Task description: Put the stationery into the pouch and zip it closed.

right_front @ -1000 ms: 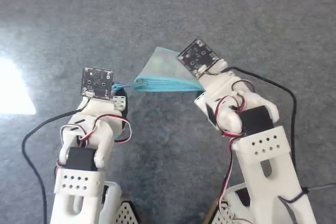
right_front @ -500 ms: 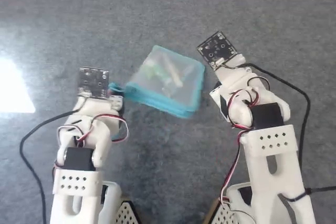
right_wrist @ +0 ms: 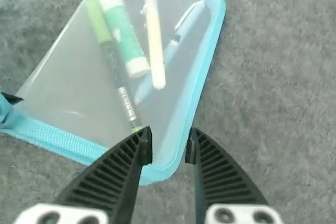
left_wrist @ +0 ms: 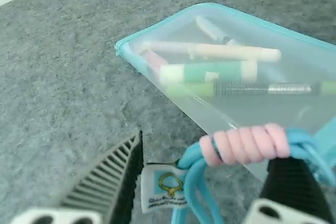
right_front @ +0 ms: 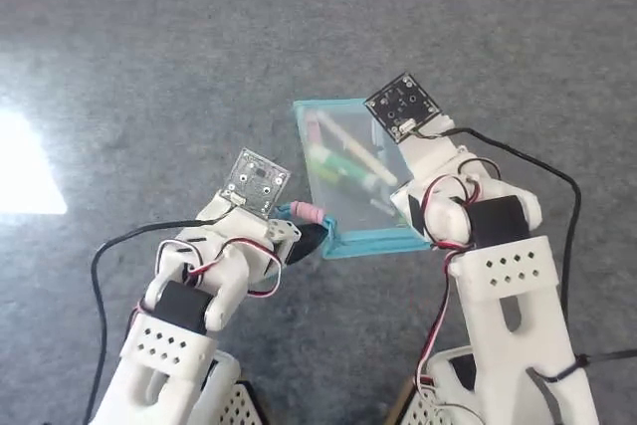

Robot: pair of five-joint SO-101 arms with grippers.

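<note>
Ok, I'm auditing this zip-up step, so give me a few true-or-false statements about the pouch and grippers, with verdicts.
1. The stationery is inside the pouch. True.
2. The pouch is held up in the air. False: its far end rests on the table.
3. The left gripper is open, with the pink zip pull between its fingers. True.
4. The right gripper is far from the pouch. False: its fingers straddle the pouch's teal edge.

White arms (right_front: 498, 281) with black servos (right_front: 488, 224), ribbed black tools (right_wrist: 168, 142), looping cables (right_front: 562, 216).
</note>
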